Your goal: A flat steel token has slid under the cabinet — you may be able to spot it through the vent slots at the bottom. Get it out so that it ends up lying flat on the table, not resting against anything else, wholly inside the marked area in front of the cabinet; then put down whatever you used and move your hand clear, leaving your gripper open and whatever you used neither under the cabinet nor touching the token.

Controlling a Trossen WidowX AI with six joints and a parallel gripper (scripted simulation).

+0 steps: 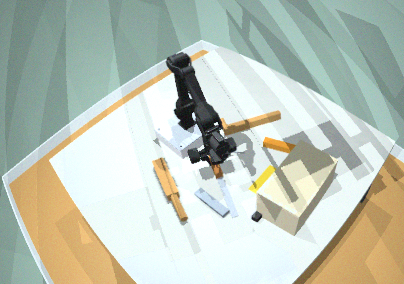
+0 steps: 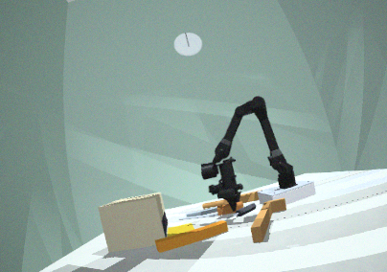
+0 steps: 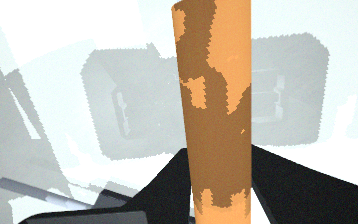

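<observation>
My black parallel-jaw gripper (image 1: pixel 214 159) (image 2: pixel 234 207) (image 3: pixel 214 152) has its 2 fingers clamped on an orange-brown wooden handle (image 1: pixel 217 170) (image 2: pixel 225 209) (image 3: pixel 218 105), well apart from the beige box-shaped cabinet (image 1: pixel 280 192) (image 2: pixel 133 223). I can't make out the steel token in these 3 views.
</observation>
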